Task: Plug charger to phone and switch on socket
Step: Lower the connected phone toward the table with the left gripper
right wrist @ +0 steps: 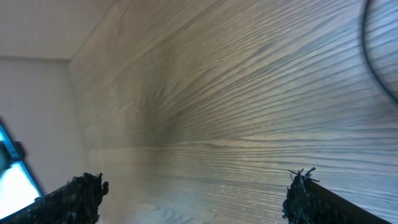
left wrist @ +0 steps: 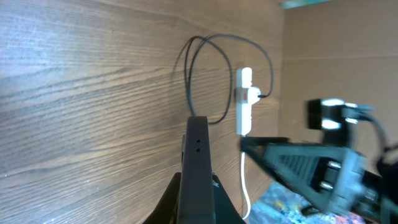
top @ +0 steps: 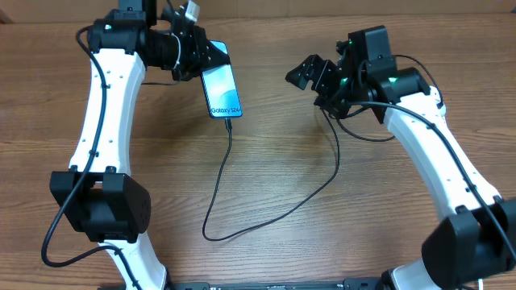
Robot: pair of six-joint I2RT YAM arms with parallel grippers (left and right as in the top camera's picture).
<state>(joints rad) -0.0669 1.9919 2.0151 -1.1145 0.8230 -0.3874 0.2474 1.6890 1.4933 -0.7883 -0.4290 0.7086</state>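
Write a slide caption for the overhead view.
Left gripper grips the slim light-blue-screened smartphone, thin black charger cable at its end; right gripper open.

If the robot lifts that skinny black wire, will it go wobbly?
Probably floppy: the long thin black charger cable lies in loose loops. Likely light, being so thin. It may tug the glowing blue-screened phone its tip meets.
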